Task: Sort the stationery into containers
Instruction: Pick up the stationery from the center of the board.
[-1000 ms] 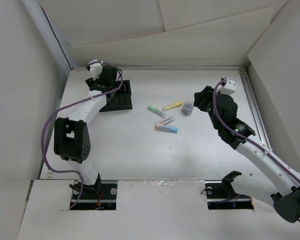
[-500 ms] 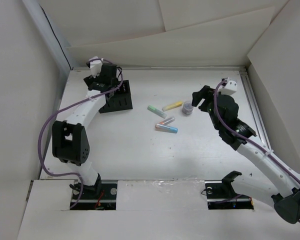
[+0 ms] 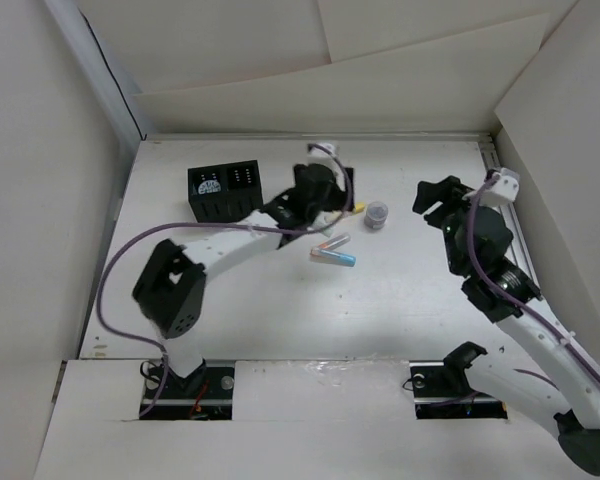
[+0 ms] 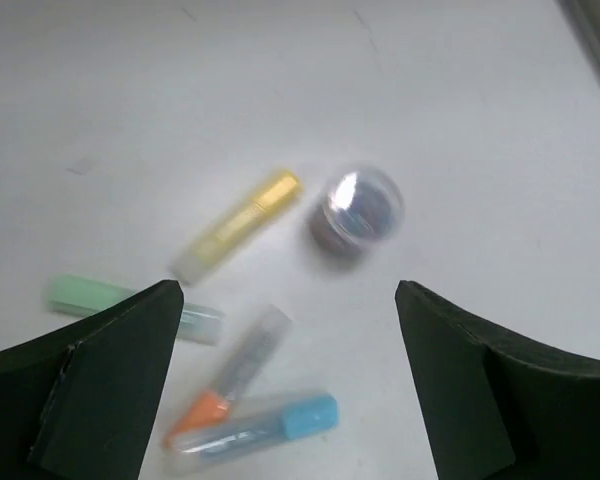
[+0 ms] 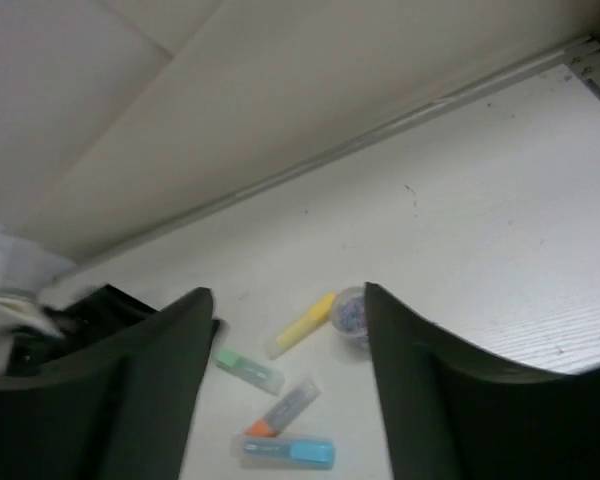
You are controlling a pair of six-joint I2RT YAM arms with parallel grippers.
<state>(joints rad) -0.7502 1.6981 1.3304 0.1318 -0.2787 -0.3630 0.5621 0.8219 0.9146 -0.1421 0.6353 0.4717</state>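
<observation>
The black organizer (image 3: 225, 192) stands at the far left of the table. My left gripper (image 3: 322, 208) is open and empty and hovers over the cluster of markers (image 4: 288, 290). Below it lie a yellow marker (image 4: 235, 227), a pale green one (image 4: 130, 305), a pinkish-grey one with an orange end (image 4: 242, 365), a clear one with a blue end (image 4: 255, 430) and a small round greyish pot (image 4: 360, 205). My right gripper (image 3: 438, 195) is open and empty, to the right of the pot (image 3: 377, 214). It looks towards the same cluster (image 5: 285, 298).
Cardboard walls enclose the table on the left, back and right. A metal rail (image 3: 508, 215) runs along the right edge. The left arm's white link (image 3: 230, 245) stretches across the table between the organizer and the markers.
My left gripper has swung from the organizer at the far left to above the markers, leaving the organizer uncovered. My right gripper has drawn back to the right, away from the pot.
</observation>
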